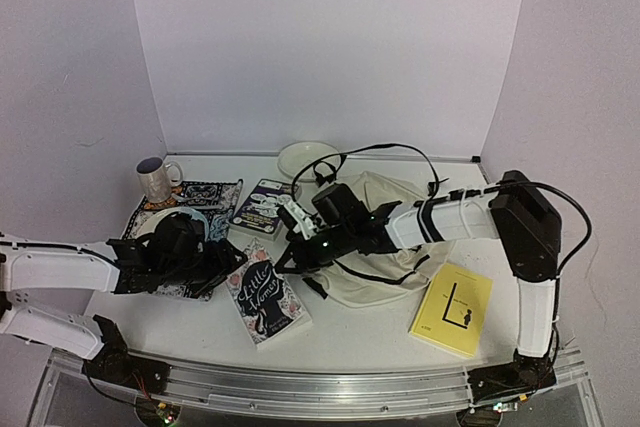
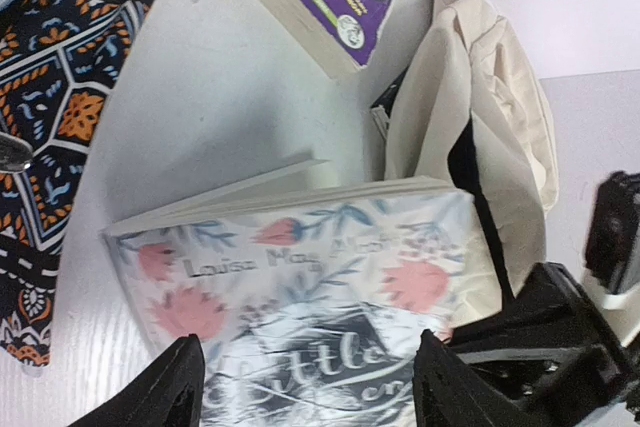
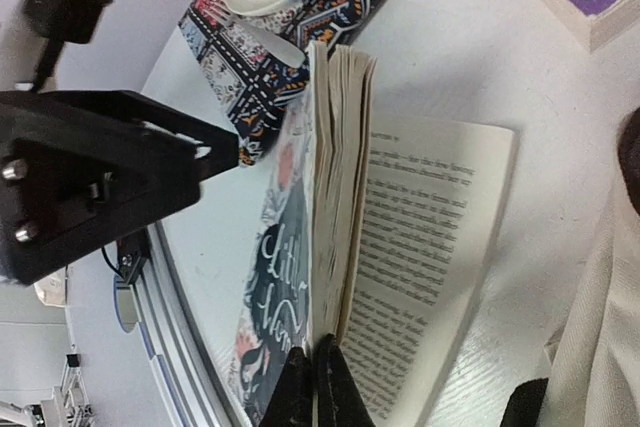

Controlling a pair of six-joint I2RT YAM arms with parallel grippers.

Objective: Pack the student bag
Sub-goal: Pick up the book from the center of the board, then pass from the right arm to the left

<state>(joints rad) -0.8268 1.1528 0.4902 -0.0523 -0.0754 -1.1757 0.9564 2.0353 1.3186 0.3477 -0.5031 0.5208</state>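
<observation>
The cream student bag (image 1: 385,277) lies slumped at the table's middle right under my right arm; its fabric and black strap also show in the left wrist view (image 2: 500,97). A floral "Little Women" book (image 1: 268,302) lies in front of it, partly open. My right gripper (image 3: 315,387) is shut on the book's thin edge by the bag, and the cover and page block (image 3: 335,177) stand up off one flat page. My left gripper (image 2: 305,397) is open, with a finger on either side of the book's cover (image 2: 300,277).
A purple book (image 1: 262,205) lies behind the floral one. A yellow book (image 1: 452,307) sits at the front right. A patterned placemat (image 1: 205,194) at the left carries a white and blue plate (image 1: 185,219) and a mug (image 1: 155,179). A white bowl (image 1: 308,159) stands at the back.
</observation>
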